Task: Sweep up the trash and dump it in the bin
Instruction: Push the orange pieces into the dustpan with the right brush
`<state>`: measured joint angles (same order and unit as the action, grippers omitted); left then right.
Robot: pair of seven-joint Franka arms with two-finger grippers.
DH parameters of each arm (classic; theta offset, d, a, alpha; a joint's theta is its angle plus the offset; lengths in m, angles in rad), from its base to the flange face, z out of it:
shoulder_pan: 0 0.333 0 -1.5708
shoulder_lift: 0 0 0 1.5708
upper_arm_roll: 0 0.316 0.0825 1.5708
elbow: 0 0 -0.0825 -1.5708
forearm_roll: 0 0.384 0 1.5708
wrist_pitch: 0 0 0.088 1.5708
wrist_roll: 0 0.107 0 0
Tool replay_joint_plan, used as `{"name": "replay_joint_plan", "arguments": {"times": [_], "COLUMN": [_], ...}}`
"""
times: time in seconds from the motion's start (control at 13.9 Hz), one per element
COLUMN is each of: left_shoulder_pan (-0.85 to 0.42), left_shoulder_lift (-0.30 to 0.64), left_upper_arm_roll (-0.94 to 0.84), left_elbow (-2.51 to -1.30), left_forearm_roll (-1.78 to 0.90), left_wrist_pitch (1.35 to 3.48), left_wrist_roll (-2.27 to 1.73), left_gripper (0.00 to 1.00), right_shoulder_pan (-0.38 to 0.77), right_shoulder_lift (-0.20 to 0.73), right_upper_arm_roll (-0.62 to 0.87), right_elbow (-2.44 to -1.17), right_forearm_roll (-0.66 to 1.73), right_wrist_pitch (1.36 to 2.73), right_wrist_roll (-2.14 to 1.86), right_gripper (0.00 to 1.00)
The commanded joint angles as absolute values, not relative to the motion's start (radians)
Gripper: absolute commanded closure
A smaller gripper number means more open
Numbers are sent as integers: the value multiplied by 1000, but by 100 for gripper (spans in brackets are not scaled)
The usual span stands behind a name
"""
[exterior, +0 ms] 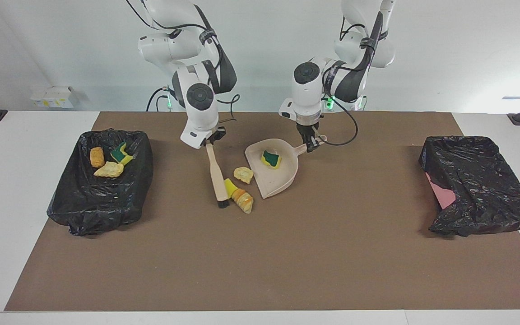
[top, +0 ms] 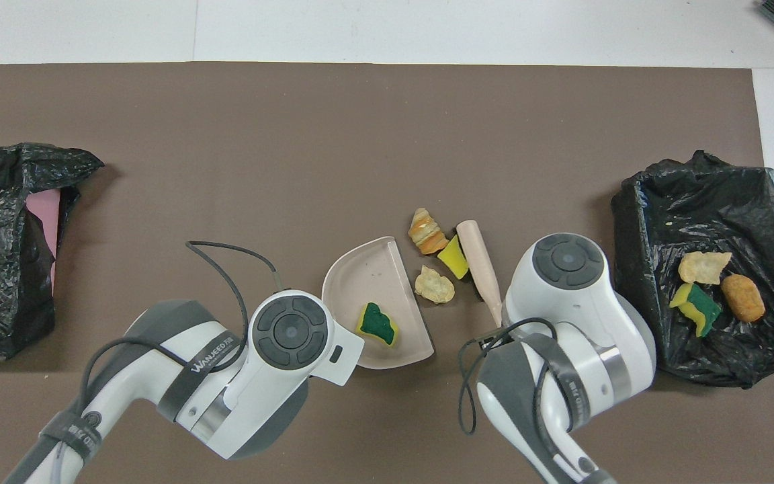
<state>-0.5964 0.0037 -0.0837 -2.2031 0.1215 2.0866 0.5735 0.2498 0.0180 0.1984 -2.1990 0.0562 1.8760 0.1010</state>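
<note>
My right gripper is shut on the handle of a beige brush, whose bristle end rests on the mat. A yellow sponge wedge and a croissant lie against the brush head. A tan bread lump lies at the mouth of the beige dustpan. The dustpan holds a green-and-yellow sponge piece. My left gripper is shut on the dustpan's handle. The black-lined bin at the right arm's end holds three scraps. In the overhead view both grippers are hidden under their wrists.
A second black-lined bin with pink showing at one edge stands at the left arm's end of the brown mat. A black cable loops from the left wrist beside the dustpan's handle.
</note>
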Motion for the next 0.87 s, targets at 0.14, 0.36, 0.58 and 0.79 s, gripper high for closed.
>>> {"name": "replay_joint_plan", "arguments": {"times": [0.14, 0.36, 0.58, 0.79], "left_shoulder_pan": [-598, -597, -583, -583], "left_shoulder_lift": [9, 6, 8, 8], "left_upper_arm_roll": [-78, -78, -78, -78], "left_elbow": [-2207, -2224, -2226, -2226], "left_forearm_roll": [144, 143, 143, 141], "left_wrist_pitch": [2129, 2169, 2175, 2175], "left_wrist_roll": [560, 569, 571, 571], "left_gripper": [100, 100, 100, 100], "right_shoulder_pan": [372, 402, 384, 318], "right_shoulder_lift": [-34, -37, -37, -11], "right_upper_arm_roll": [195, 196, 186, 192], "right_elbow": [-2201, -2143, -2088, -2080], "right_forearm_roll": [155, 158, 135, 37], "right_wrist_pitch": [1812, 1708, 1623, 1692], "right_wrist_roll": [69, 113, 118, 104], "right_gripper": [100, 100, 100, 100]}}
